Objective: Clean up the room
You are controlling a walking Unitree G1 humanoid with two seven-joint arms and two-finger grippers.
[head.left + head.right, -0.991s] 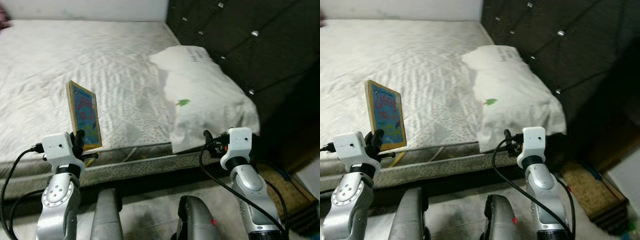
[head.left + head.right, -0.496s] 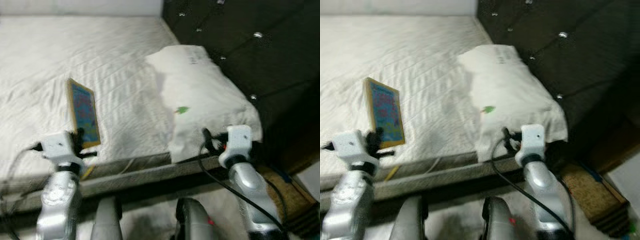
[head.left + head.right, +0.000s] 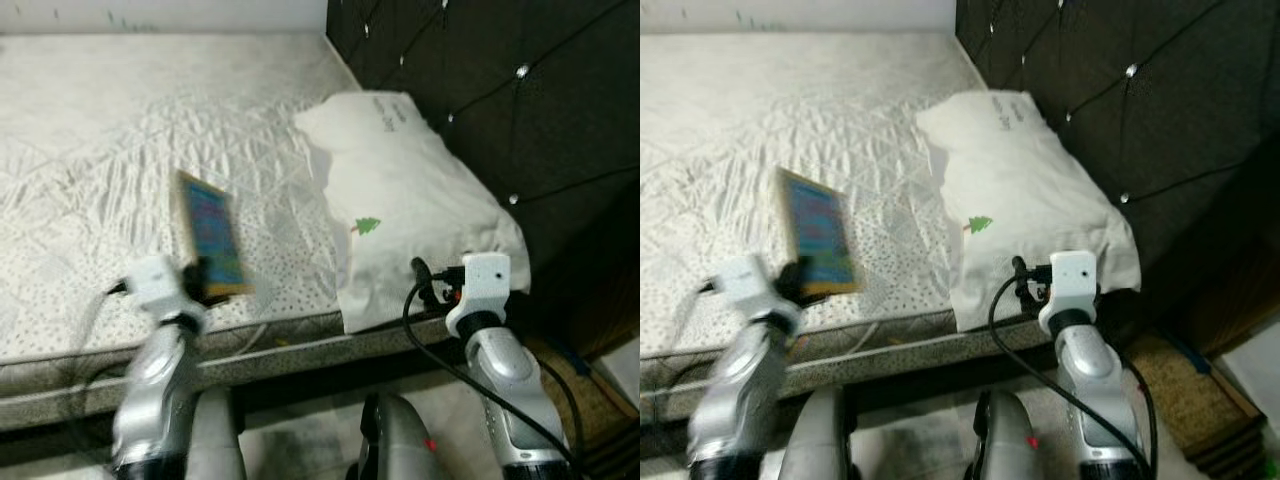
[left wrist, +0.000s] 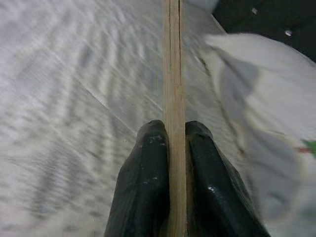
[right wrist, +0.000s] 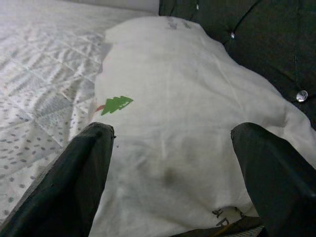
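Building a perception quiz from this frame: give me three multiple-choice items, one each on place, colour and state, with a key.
1. Where does the pillow lie?
A. on the floor
B. on the mattress beside the dark headboard
C. in the left end effector

2. What colour is the small tree mark on the pillow?
A. green
B. blue
C. yellow

3. What state is the left end effector in?
A. open over the pillow
B. shut on nothing
C. shut on the book

Key: B, it lies against the tufted headboard; A, green in the eye and right wrist views; C, the left wrist view shows both fingers pressed to the book's edge.
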